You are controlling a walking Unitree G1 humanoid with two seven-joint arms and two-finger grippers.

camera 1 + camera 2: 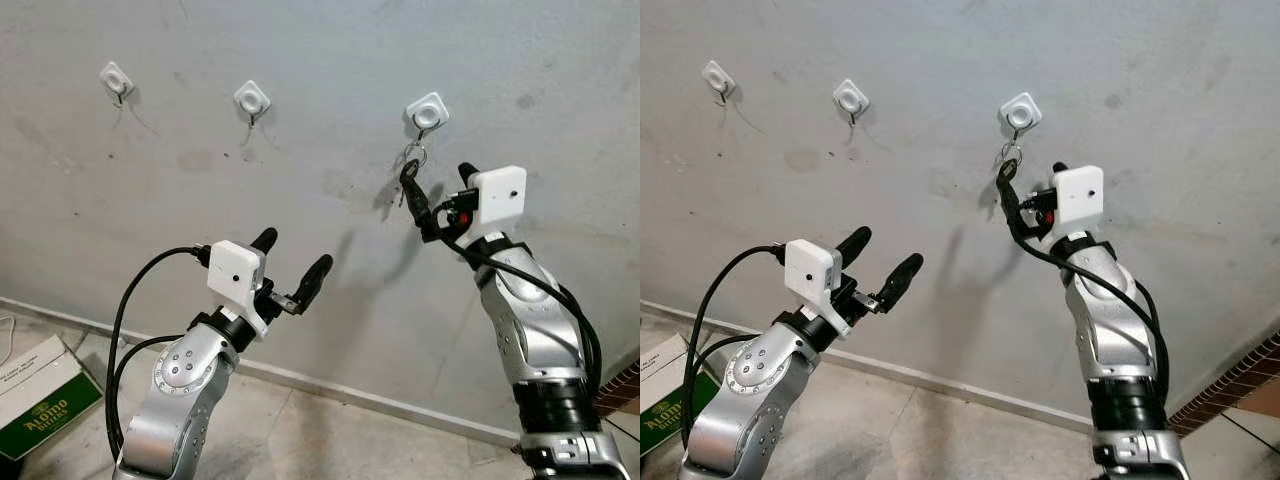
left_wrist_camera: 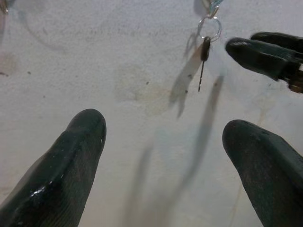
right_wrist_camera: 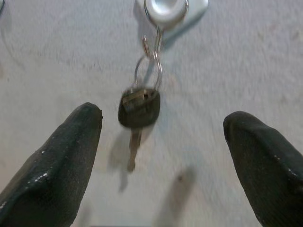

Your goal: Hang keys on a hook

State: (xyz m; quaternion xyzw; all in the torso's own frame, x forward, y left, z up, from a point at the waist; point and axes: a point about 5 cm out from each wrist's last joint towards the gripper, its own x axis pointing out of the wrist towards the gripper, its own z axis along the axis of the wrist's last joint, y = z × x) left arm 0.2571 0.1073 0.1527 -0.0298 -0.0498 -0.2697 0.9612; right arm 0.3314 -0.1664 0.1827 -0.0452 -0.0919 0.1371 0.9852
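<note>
We find the key (image 3: 138, 108) hanging from its ring (image 3: 148, 71) on the hook (image 3: 163, 10) nearest our right side, the rightmost of three white hooks on the grey wall (image 1: 300, 120); its dark head sits just under the ring and its blade points straight down, close to the plaster. So the key's long axis is vertical, and it lies directly ahead of our right hand (image 3: 161, 142), between the two spread fingers and a little above them, with neither finger touching it. That hand is wide and holds nothing. From the head views it sits just beside and below the hook, fingers aimed up at the wall. Our left hand (image 1: 293, 262) is also wide and empty, held lower and well apart towards the middle hook (image 1: 252, 99), so the right is plainly the nearer one. We judge the hanging itself done, since the ring is over the hook, and what remains is to draw the right hand straight back without brushing the key. The far left hook (image 1: 116, 78) is bare.
</note>
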